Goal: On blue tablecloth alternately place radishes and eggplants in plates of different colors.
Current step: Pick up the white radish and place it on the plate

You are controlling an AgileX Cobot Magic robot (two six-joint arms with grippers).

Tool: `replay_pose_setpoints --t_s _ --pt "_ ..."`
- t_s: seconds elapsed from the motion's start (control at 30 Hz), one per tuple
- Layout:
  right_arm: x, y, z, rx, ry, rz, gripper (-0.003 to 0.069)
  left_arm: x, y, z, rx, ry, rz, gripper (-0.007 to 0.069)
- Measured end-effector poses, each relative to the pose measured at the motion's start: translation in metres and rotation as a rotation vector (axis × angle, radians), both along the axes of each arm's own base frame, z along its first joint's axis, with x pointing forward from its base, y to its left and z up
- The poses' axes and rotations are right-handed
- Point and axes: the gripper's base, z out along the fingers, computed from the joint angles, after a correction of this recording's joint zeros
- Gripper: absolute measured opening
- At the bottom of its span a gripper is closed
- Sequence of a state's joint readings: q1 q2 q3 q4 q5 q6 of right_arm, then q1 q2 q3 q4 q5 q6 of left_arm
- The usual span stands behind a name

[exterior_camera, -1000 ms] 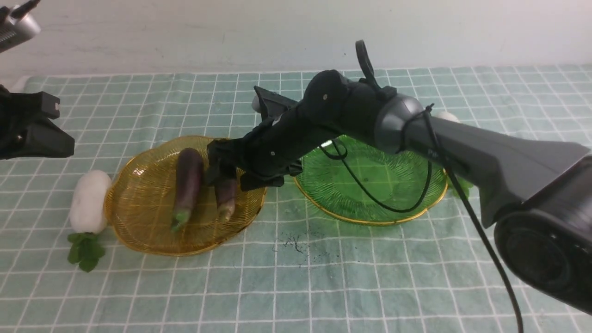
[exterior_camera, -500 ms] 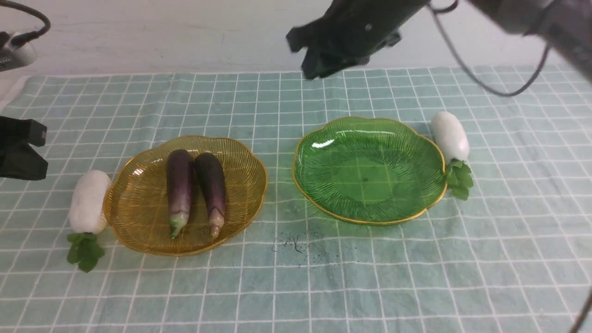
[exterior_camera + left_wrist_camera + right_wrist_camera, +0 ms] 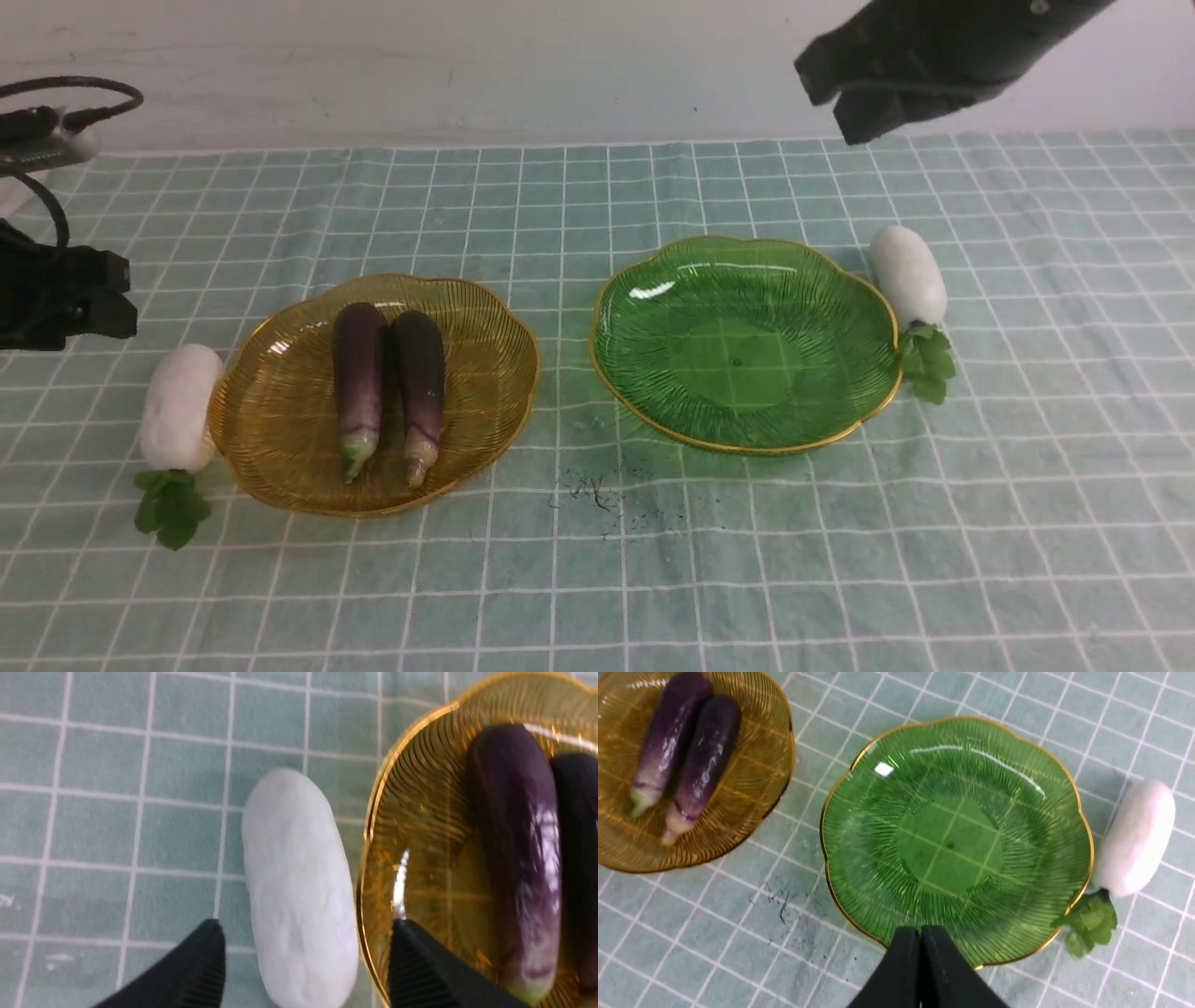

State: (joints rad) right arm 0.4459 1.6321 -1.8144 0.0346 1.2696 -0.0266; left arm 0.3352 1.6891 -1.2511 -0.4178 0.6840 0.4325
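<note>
On the blue tablecloth (image 3: 597, 579) the amber plate (image 3: 485, 345) holds two dark purple eggplants (image 3: 359, 373) (image 3: 420, 378) side by side. The green plate (image 3: 747, 355) holds nothing. One white radish (image 3: 179, 406) lies against the amber plate's left rim, another radish (image 3: 908, 273) against the green plate's right rim. My left gripper (image 3: 306, 933) hangs open above the left radish (image 3: 299, 886), one finger on each side, not touching it. High at the back right, my right gripper (image 3: 831, 93) is shut and holds nothing; its closed tips (image 3: 920, 938) show over the green plate's rim (image 3: 1083, 826).
Dark crumbs or scuffs (image 3: 593, 490) mark the cloth in front of the gap between the plates. A cable and grey device (image 3: 56, 131) sit at the far left edge. A pale wall runs behind the table.
My right gripper let go of the second eggplant in the amber plate, rose, swung to the back right and shut. My left gripper opened near the left radish.
</note>
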Motion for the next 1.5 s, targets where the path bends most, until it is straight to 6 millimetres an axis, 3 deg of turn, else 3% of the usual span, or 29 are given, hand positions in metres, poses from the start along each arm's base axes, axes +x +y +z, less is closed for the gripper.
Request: replay_pose_setpoints --t_s 0.07,0.17,0.47,0.6,0.7,0.73,0.87,1.0,1.03,1.07,1.1,1.2,1.23,1.27,1.3,1.37,1.47,1.5 --pt "-0.004 -0.002 -0.006 -0.01 0.02 -0.001 -0.0014 0.01 0.004 -0.013 -0.019 -0.02 0.038 0.0552" --pt "-0.005 -0.002 -0.012 -0.013 0.042 -0.01 -0.0014 0.024 0.007 -0.035 -0.072 -0.007 0.074 0.0612" --pt "-0.005 -0.003 -0.013 -0.022 0.044 -0.017 -0.0014 0.047 0.01 -0.091 -0.17 0.053 0.099 0.0622" --pt "-0.004 -0.004 -0.013 -0.029 0.041 -0.02 -0.0014 0.05 0.011 -0.1 -0.172 0.042 0.108 0.0591" --pt "-0.004 -0.005 -0.013 -0.041 0.035 -0.023 -0.0015 0.052 0.011 -0.102 -0.174 0.04 0.111 0.0508" --pt "-0.003 -0.007 -0.013 -0.058 0.026 -0.028 -0.0015 0.052 0.011 -0.102 -0.174 0.041 0.111 0.0446" --pt "0.001 -0.016 -0.013 -0.096 0.006 -0.087 -0.0015 0.051 0.01 -0.101 -0.188 0.048 0.103 0.0447" --pt "0.011 -0.042 -0.013 -0.087 0.01 -0.196 -0.0015 0.053 0.009 -0.079 -0.178 0.013 0.073 0.0447" --pt "0.015 -0.055 -0.012 -0.083 0.011 -0.242 -0.0015 0.054 0.01 -0.057 -0.16 -0.04 0.064 0.0447" --pt "0.016 -0.058 -0.012 -0.082 0.012 -0.251 -0.0015 0.055 0.009 -0.054 -0.157 -0.05 0.062 0.0447" --pt "0.021 -0.078 -0.012 -0.078 0.015 -0.321 -0.0015 0.057 0.007 -0.021 -0.149 -0.134 0.052 0.0447" --pt "0.031 -0.126 -0.015 -0.06 0.028 -0.471 -0.0015 0.056 -0.013 0.04 -0.171 -0.272 -0.016 0.0447" --pt "0.032 -0.128 -0.015 -0.057 0.028 -0.477 -0.0015 0.055 -0.016 0.046 -0.174 -0.283 -0.025 0.0447" --pt "0.04 -0.143 -0.021 -0.023 0.034 -0.519 -0.0015 0.054 -0.046 0.076 -0.217 -0.338 -0.121 0.0447" --pt "0.046 -0.148 -0.026 -0.003 0.04 -0.533 -0.0015 0.054 -0.061 0.085 -0.239 -0.35 -0.166 0.0447" --pt "0.06 -0.153 -0.038 0.03 0.039 -0.539 -0.0013 0.057 -0.111 0.104 -0.289 -0.389 -0.295 0.0447" --pt "0.081 -0.154 -0.061 0.068 0.057 -0.529 0.0001 0.06 -0.164 0.109 -0.313 -0.402 -0.418 0.0447" --pt "0.091 -0.153 -0.073 0.092 0.065 -0.513 0.0018 0.063 -0.19 0.104 -0.324 -0.402 -0.462 0.0447"
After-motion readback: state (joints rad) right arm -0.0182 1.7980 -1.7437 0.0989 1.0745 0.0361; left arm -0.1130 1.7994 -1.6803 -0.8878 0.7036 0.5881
